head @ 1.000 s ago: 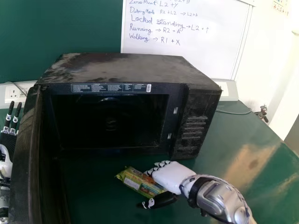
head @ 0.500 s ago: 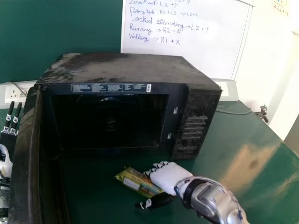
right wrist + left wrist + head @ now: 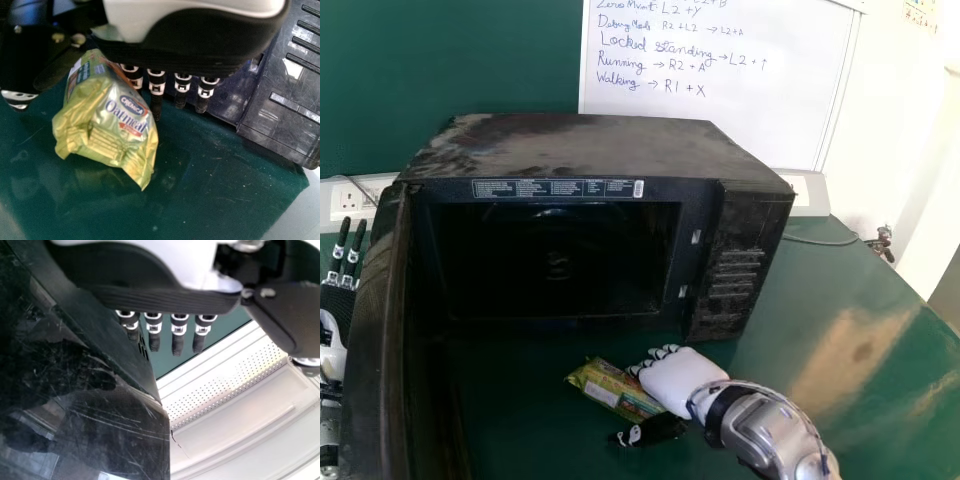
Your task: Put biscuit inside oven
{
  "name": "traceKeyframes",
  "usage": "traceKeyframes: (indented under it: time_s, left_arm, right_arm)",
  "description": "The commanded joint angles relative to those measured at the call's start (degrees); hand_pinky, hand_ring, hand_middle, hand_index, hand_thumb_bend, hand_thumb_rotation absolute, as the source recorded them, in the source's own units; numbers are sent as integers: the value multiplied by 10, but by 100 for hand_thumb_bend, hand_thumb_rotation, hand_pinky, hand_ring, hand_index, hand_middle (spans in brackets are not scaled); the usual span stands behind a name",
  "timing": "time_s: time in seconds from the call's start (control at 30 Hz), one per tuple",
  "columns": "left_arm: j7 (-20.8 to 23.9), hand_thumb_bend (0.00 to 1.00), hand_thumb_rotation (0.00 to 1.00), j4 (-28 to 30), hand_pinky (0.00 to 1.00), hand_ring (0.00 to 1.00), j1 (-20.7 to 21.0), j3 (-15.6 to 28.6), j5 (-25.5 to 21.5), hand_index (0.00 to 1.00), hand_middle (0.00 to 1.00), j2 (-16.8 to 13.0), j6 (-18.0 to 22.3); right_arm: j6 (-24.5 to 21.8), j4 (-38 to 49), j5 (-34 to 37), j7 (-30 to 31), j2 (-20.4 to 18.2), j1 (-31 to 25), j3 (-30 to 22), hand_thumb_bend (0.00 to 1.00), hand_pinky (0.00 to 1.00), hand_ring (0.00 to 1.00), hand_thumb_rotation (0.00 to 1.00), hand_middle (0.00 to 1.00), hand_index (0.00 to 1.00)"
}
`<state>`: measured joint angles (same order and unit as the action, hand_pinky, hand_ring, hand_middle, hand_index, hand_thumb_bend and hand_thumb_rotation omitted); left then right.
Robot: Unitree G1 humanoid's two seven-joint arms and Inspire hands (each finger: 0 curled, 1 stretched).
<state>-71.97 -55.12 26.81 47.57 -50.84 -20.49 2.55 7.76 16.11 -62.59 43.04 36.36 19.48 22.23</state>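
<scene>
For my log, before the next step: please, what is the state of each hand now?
Left hand: open, beside the oven door.
Right hand: open, with the biscuit between its thumb and fingers.

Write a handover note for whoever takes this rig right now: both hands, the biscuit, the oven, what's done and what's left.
Left robot hand: idle, fingers straight, on the outer side of the open oven door.
Right robot hand: low at the biscuit pack, open, with the pack between its thumb and its fingers.
Biscuit: in its wrapper, lying on the table in front of the oven.
Done: oven door open, right hand at the pack.
Left: close on the pack, lift it, set it inside the oven.
</scene>
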Motion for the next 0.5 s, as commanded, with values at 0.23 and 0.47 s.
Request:
traceKeyframes:
  time_s: [0.23,0.47]
  left_arm:
    - [-6,23,100,-19,0,5,-36,2,-5,88,41,34,-5]
    - [-9,23,100,-19,0,6,-37,2,-5,88,42,33,-5]
  right_arm:
    - [-3,-23,-20,-60,-11,-8,3,90,99,88,18,89,93]
    - [-4,-28,-58,-99,-7,-13,14,79,95,84,6,85,90]
